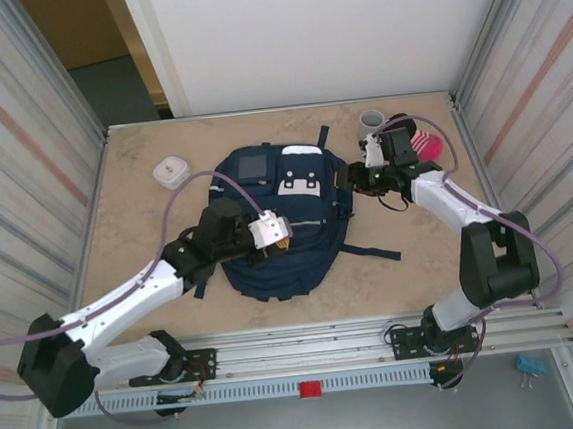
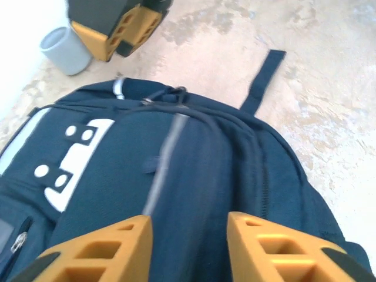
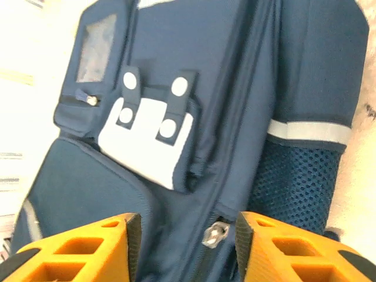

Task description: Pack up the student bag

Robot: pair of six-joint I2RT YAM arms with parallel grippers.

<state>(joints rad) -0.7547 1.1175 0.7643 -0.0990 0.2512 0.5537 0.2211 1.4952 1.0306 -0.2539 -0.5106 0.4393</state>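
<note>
The student bag, a navy backpack, lies flat in the middle of the table. It has a white patch with dark dots, a grey square panel and a white stripe. My left gripper hovers over the bag's front near its lower half. In its wrist view this left gripper is open, with only navy fabric between the orange fingers. My right gripper is at the bag's right edge. The right gripper is open, and a metal zipper pull sits in the gap near the right finger, untouched.
A small white box lies left of the bag. A grey cup and a pink object stand at the back right, close to the right arm. A dark strap trails from the bag towards the right. Walls enclose the table.
</note>
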